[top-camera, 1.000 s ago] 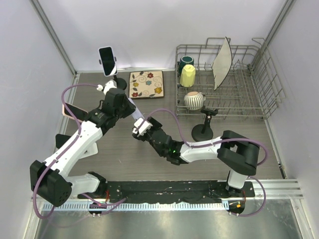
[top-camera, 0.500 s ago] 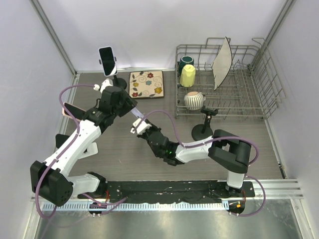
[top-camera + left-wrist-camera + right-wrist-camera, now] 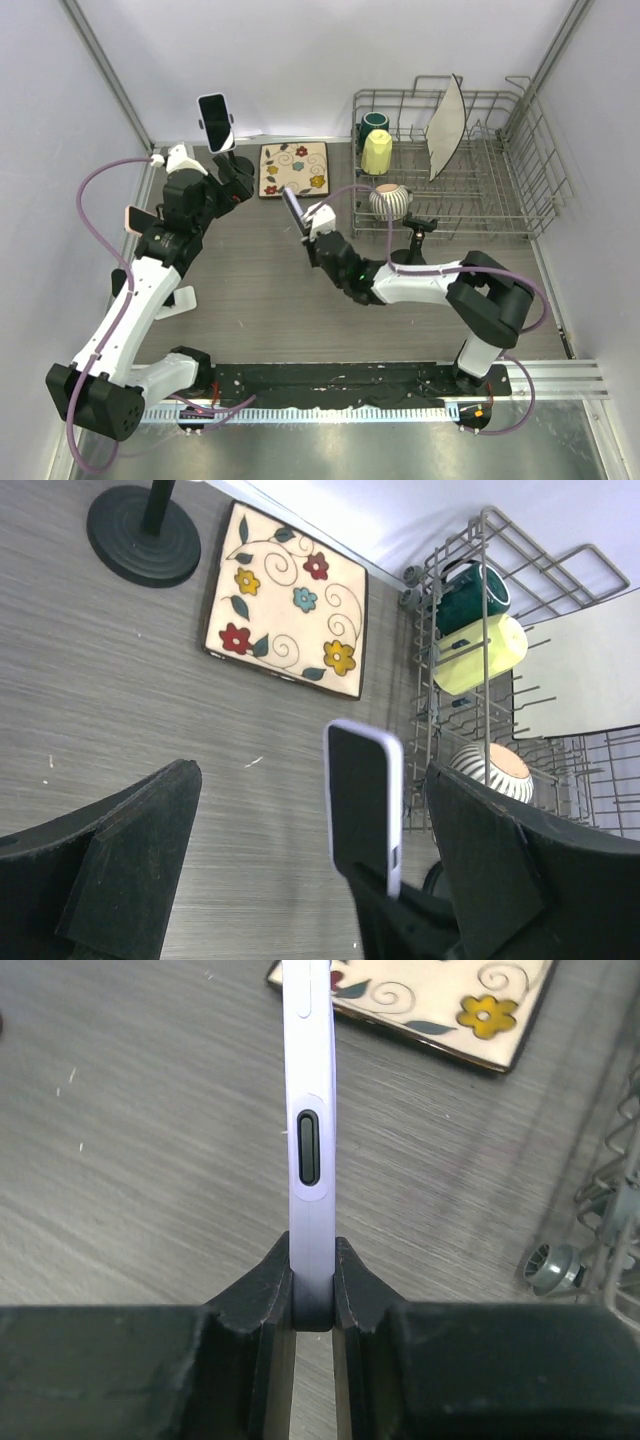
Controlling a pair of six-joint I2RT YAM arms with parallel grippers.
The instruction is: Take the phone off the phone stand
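Diffuse overhead light is flooding the grey wood-grain tabletop evenly; shadows are falling faint and soft. White back wall is glowing brightest along its base. Right wrist view: slim lilac-cased phone is rendering sharp, black gripper fingers are blurring near the lens.

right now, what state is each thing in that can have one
left gripper: open wide, holding nothing
right gripper: shut on the lavender phone
lavender phone: held off the table, screen dark
second phone: mounted on the tall stand, screen dark
short stand: upright, cradle empty
plate: standing on edge in the dish rack
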